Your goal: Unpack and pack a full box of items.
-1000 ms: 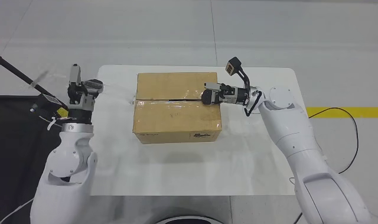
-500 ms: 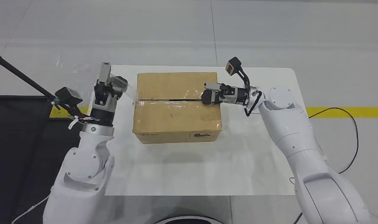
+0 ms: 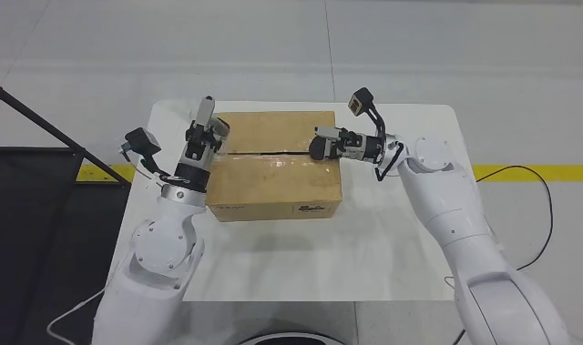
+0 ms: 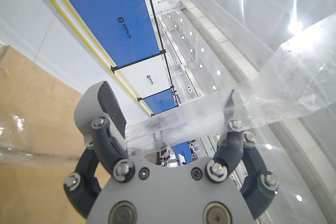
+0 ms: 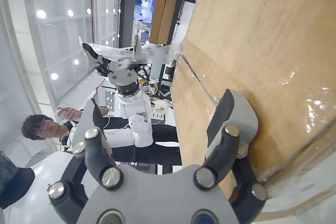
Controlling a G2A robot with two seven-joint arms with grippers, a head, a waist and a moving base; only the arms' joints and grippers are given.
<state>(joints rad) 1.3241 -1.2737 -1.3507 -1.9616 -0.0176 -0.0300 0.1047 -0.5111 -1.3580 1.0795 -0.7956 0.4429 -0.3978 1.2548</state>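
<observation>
Box (image 3: 273, 177) is sitting closed in the middle of our white table (image 3: 383, 245), brown and made of cardboard. We are holding our left gripper (image 4: 168, 101) up by the box's left end, with its fingers spread wide apart and pinching nothing. A strip of clear tape (image 4: 275, 83) is sticking across both fingertips and reaching over to the box. Across the box, we are holding our right gripper (image 5: 157, 114) at the right end. Its fingers are spread apart too, with one finger lying on the box top by the seam (image 3: 273, 150) and the other up in the air above the box top.
</observation>
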